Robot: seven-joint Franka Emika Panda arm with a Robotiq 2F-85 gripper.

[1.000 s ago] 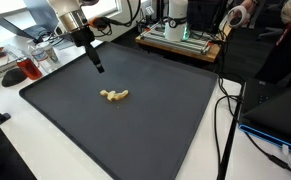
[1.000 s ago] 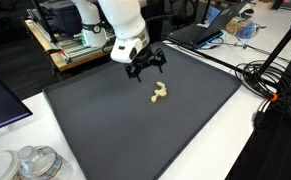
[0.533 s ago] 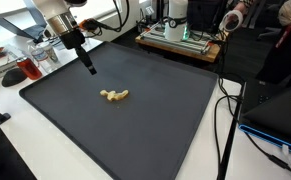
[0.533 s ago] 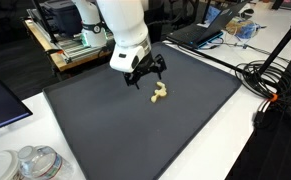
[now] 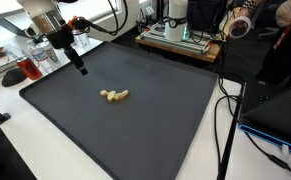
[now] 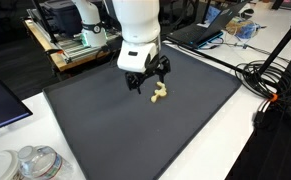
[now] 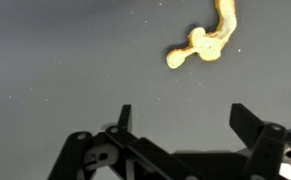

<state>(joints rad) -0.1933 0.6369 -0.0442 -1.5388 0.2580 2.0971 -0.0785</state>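
Hand [image 5: 82,70] seen wide open in both exterior views [image 6: 145,82], nothing held between fingers. Hand raised above dark mat [image 5: 135,135], not touching it. Small yellow piece [image 5: 114,96] laid flat on mat, about middle, near hand but apart from it. In wrist view, yellow piece [image 7: 207,42] shown beyond fingertips, roughly in line with the open gap of hand [image 7: 180,112]. Mat spread on white table [image 5: 15,135]. Plastic containers [image 6: 30,162] noted at table corner in an exterior view

Dark mat [image 5: 135,120] covering a white table [image 5: 35,140]; cables [image 6: 270,85], laptop [image 6: 200,35] and bench equipment [image 5: 180,30] behind.
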